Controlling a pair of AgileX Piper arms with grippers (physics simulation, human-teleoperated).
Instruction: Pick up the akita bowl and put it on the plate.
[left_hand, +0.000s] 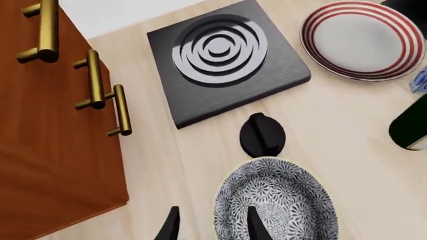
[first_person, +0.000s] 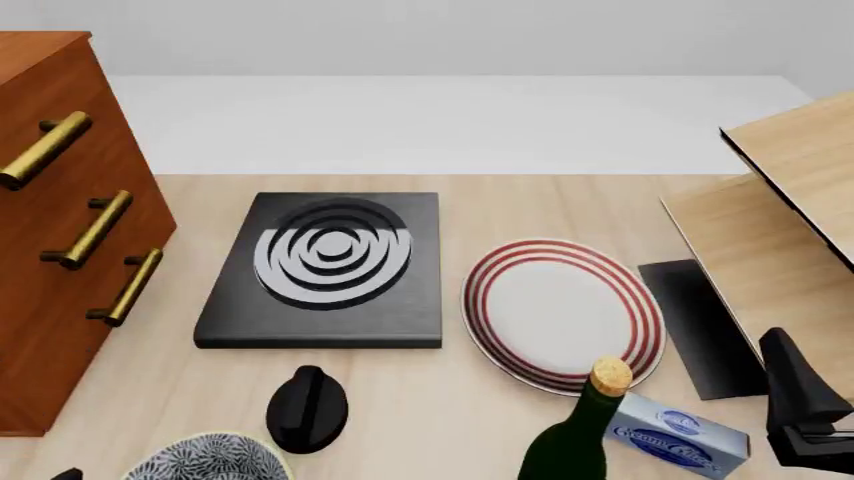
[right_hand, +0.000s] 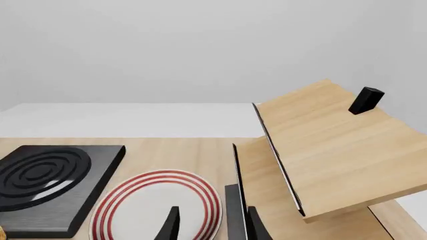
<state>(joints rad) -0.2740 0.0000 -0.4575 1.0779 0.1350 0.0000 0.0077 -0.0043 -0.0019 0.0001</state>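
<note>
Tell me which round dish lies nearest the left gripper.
The akita bowl, black-and-white patterned, right at the left gripper; the plate, red-ringed, lies far beyond.

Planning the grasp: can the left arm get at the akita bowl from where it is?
Probably yes. The left pincer hangs open at the akita bowl, one finger over its near rim, nothing between; the black knob sits beyond it.

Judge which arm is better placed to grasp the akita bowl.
Left. The left end effector is open right at the akita bowl, one finger over its rim. The right end effector sits far off, by the plate.
</note>
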